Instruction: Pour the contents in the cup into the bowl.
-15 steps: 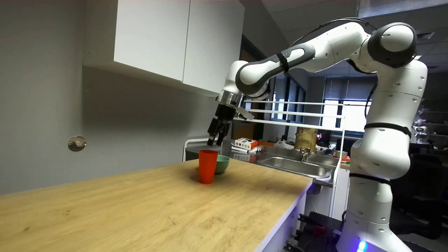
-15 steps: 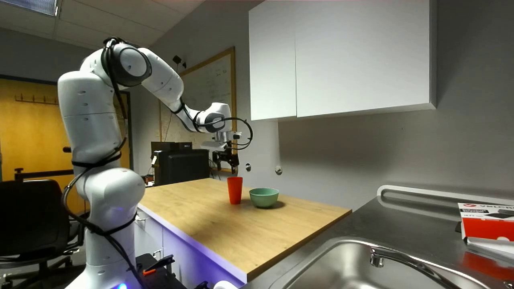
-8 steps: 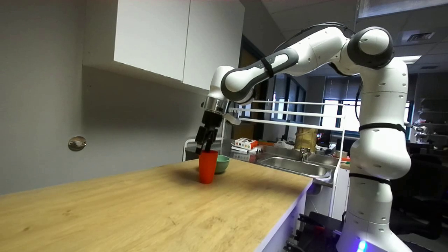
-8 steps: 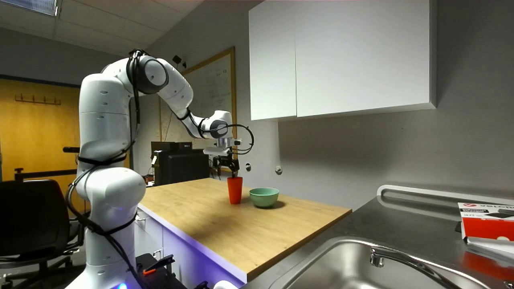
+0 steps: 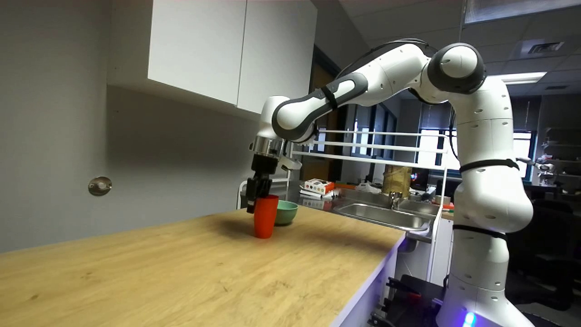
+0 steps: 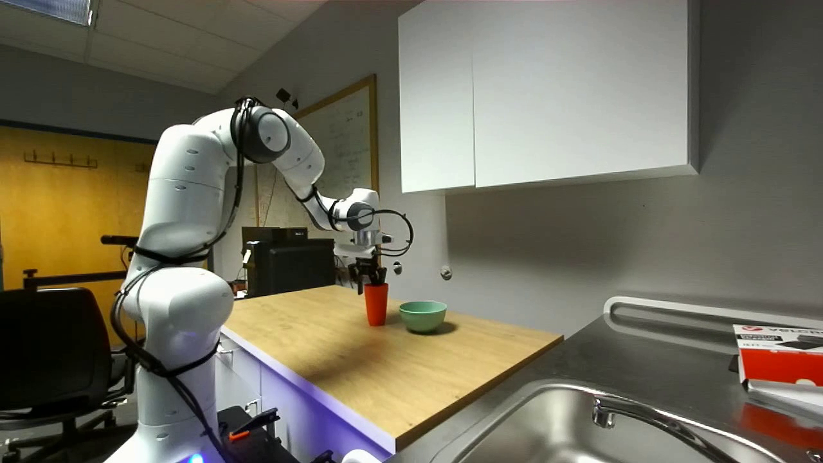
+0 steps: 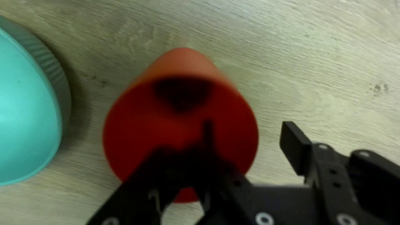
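Note:
The red-orange cup [image 5: 265, 218] stands on the wooden table, also in an exterior view [image 6: 376, 305]. In the wrist view I look down into the cup [image 7: 184, 62]; its inside is dark and I cannot tell its contents. The pale green bowl [image 6: 422, 316] stands beside the cup; it is partly hidden behind it in an exterior view [image 5: 288, 212] and partly shows at the left of the wrist view [image 7: 28, 103]. My gripper [image 7: 250, 134] is open at the cup's rim. One finger is inside the cup, the other outside it, with the cup wall between them.
The wooden table [image 5: 204, 272] ends at a counter with a sink [image 6: 566, 424]. A white cabinet [image 6: 553, 90] hangs above the table against the wall. A white rack [image 5: 386, 147] stands behind. A red and white box [image 6: 781, 360] lies on the counter.
My gripper has come down from above the cup to its rim, with one finger now inside. The cup has shifted and leaned slightly. The bowl has not moved.

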